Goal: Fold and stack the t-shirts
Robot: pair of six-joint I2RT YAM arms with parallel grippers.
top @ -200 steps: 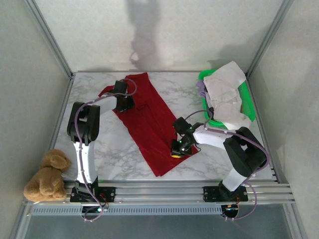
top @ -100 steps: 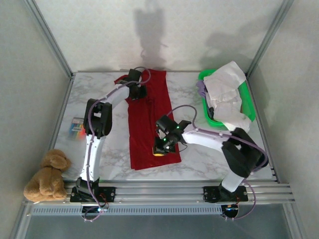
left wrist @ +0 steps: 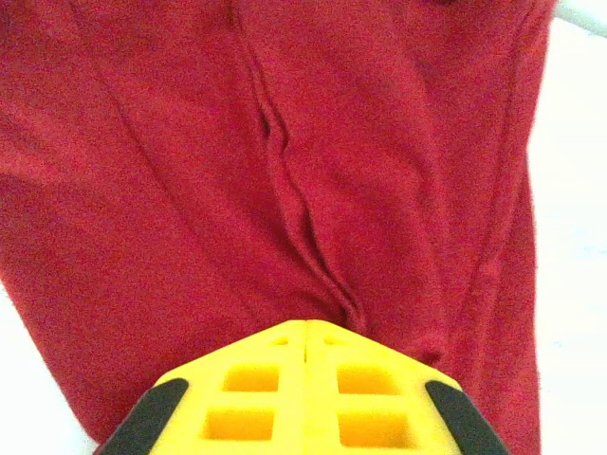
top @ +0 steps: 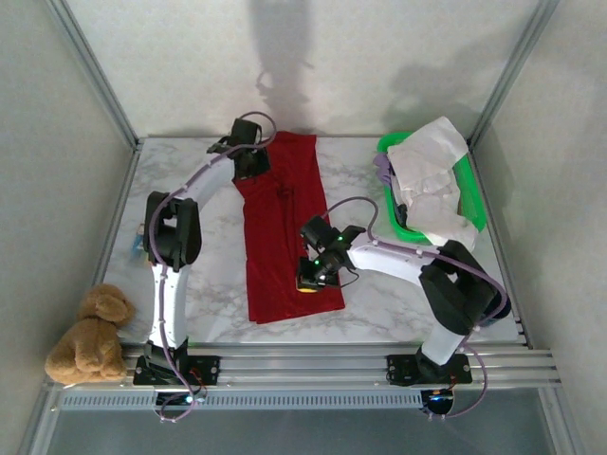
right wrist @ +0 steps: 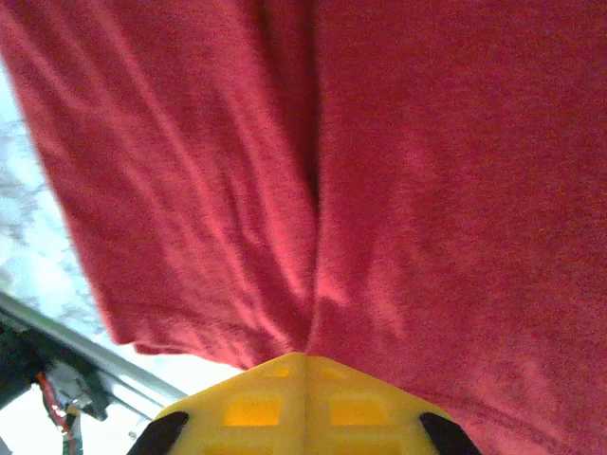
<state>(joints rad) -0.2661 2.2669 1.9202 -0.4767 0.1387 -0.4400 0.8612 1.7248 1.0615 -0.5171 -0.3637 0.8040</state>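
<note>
Two closed claws stretch the red t-shirt (top: 280, 237).
The left claw (top: 248, 159), upper centre, and right claw (top: 309, 281), lower centre, each pinch an end; pull evenly to flatten wrinkles.

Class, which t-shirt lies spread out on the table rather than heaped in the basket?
The deep red t-shirt, laid long on the table; the white t-shirt sits crumpled over the green basket.

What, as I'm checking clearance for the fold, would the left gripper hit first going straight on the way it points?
The red t-shirt: the left gripper is shut on a pinch of it, and cloth covers the path ahead. The marble table probably lies just beneath; depth is unclear.
</note>
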